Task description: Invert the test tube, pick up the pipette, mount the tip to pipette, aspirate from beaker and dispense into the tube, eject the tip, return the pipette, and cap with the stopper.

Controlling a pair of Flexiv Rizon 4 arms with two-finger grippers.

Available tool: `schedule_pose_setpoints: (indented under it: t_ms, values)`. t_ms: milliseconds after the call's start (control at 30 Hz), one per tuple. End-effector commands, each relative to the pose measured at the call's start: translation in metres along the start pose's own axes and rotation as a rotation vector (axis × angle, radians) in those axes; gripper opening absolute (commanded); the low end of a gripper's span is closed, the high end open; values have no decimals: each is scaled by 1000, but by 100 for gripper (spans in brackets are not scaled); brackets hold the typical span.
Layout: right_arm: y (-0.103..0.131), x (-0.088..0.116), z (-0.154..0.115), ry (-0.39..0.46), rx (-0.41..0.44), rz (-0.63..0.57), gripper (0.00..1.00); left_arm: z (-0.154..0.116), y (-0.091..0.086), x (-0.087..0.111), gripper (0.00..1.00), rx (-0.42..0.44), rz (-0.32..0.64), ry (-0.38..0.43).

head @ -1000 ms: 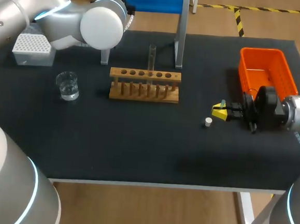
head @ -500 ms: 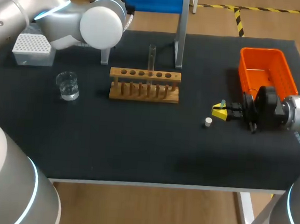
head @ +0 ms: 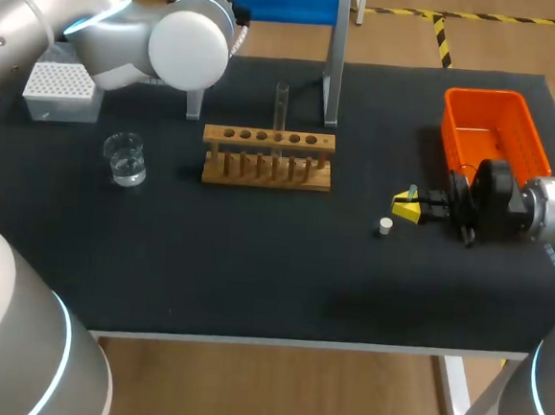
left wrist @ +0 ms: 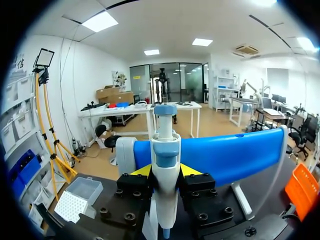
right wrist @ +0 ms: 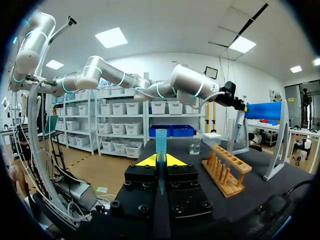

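The head view hides our left gripper [left wrist: 165, 171] behind the arm's white joint at 11 o'clock. Its own wrist view shows the jaws clamped on the white-and-blue pipette [left wrist: 165, 147], whose lower end is cut off. Our right gripper [head: 407, 209], at 3 o'clock on the desk [head: 254, 263], has its jaws clamped on an upright blue pipette tip [right wrist: 161, 142]. The white stopper [head: 385, 227] lies just beside it, at its 7 o'clock. The beaker [head: 125, 158], at 9 o'clock, holds clear liquid. The test tube [head: 281, 107] stands upright in the wooden rack [head: 268, 157]; we cannot make out its contents.
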State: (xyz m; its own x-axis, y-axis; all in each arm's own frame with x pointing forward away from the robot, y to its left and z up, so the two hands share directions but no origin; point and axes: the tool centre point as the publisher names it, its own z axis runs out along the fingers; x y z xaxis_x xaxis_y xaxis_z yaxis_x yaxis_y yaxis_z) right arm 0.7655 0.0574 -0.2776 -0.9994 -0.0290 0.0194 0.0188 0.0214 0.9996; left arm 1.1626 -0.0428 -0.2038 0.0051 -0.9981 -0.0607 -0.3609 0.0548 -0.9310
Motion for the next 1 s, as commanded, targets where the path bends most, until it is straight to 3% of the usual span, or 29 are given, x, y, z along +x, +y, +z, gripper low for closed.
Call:
schedule_pose_setpoints:
  t_ms: [33, 333, 1000]
  values:
    - [0, 1, 0, -1, 0, -1, 0, -8, -6, -2, 0, -4, 6, 33]
    - [0, 1, 0, -1, 0, -1, 0, -33, -31, -2, 0, 25, 83, 208]
    - [0, 1, 0, -1, 0, -1, 0, -110, -66, 12, 0, -15, 297, 802]
